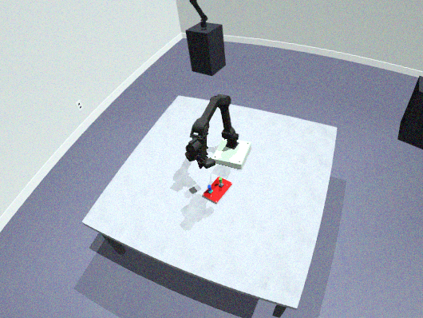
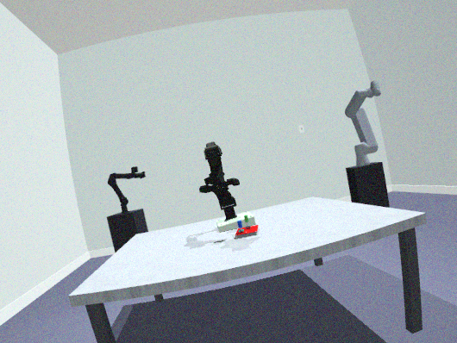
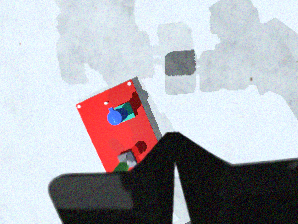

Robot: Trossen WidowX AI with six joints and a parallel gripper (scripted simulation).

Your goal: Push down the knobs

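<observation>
The hand [image 1: 202, 164] [image 2: 221, 194] [image 3: 172, 138] is closed, its fingertips together, holding nothing, above the bench [image 1: 259, 228] [image 2: 259, 254] [image 3: 30, 160]. Its near finger overlaps one end of the red board [image 1: 219, 192] [image 2: 252, 230] [image 3: 97, 132] in the wrist view. Two knobs stand on the board: one blue [image 1: 209, 187] [image 2: 240, 224] [image 3: 114, 117], one green [image 1: 220, 180] [image 2: 246, 218] [image 3: 121, 166]. The board lies well inside the bench's edges, with wide room at its sides. One pale base [image 1: 246, 150] [image 2: 222, 226] sits near it, carrying the arm. Beyond the bench, two black pedestals [image 1: 205, 49] [image 2: 367, 187] each bear one arm.
</observation>
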